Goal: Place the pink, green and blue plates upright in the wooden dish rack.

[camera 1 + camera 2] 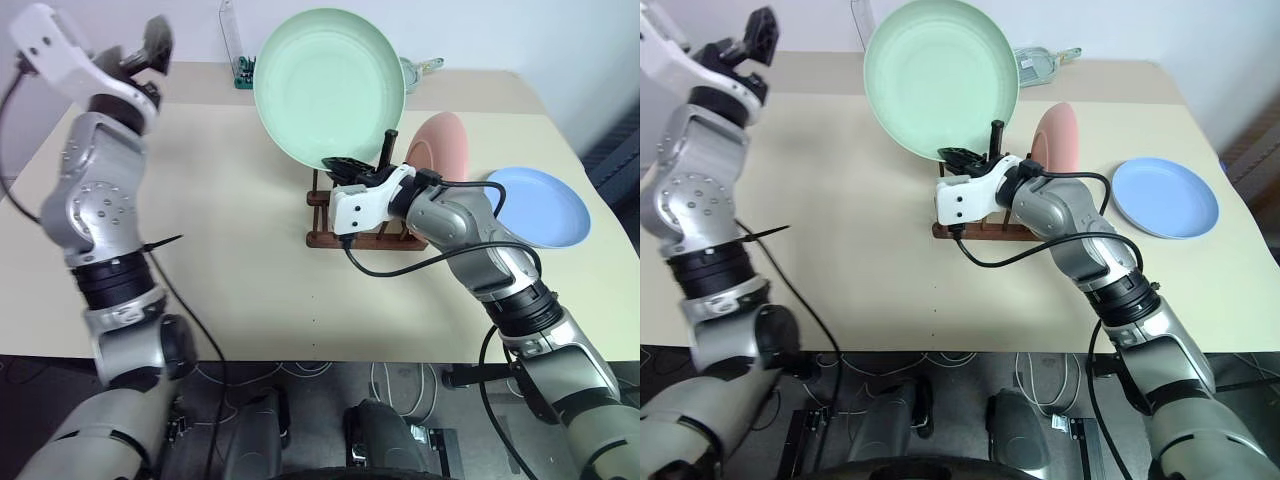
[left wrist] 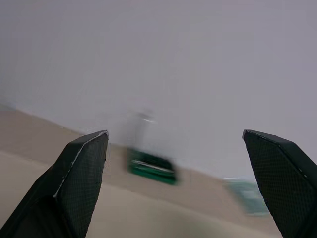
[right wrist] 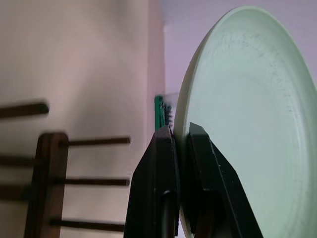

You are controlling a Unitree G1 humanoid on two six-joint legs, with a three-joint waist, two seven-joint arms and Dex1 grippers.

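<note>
The mint green plate (image 1: 330,85) is held upright in the air above and behind the dark wooden dish rack (image 1: 320,215). My right gripper (image 1: 352,168) is shut on the plate's lower rim, and its two black fingers (image 3: 163,148) pinch the rim from both sides. The pink plate (image 1: 440,145) stands upright between the pegs at the rack's far end. Flat on the table right of the rack lies the blue plate (image 1: 540,205). My left gripper (image 2: 176,134) is raised at the far left, well away from the plates, open and holding nothing.
A green case (image 1: 243,72) and a clear upright container (image 1: 230,35) stand at the table's back edge, left of the green plate. A glass item (image 1: 420,68) lies behind the plate on the right. A black cable (image 1: 400,265) loops beside the rack.
</note>
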